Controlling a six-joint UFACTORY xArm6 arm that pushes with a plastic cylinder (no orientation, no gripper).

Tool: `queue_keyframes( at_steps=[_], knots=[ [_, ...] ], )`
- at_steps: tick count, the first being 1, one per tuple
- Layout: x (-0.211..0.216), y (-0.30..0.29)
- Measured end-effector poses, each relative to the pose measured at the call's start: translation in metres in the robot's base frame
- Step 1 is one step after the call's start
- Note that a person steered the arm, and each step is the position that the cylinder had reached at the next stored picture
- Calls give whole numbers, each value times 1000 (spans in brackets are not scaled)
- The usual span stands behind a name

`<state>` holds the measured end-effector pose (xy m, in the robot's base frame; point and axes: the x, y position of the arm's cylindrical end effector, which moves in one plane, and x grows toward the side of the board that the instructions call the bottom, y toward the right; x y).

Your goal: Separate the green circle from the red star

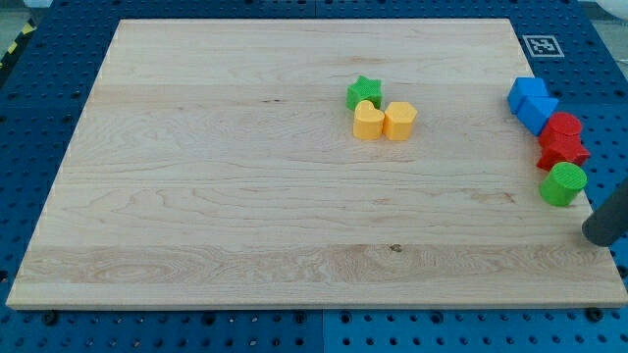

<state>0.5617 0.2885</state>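
The green circle sits near the board's right edge, touching the red star just above it. A red round block sits right above the star. My tip shows at the view's right edge, a short way below and to the right of the green circle, apart from it.
Two blue blocks sit above the red ones at the right edge. A green star, a yellow heart and a second yellow block cluster near the board's upper middle. The wooden board lies on a blue pegboard.
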Motion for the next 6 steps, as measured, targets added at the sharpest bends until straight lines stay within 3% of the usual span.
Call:
queue_keyframes(
  at_steps=[1,2,6],
  knots=[
    [-19,36],
    [-39,36],
    [-51,-21]
  ],
)
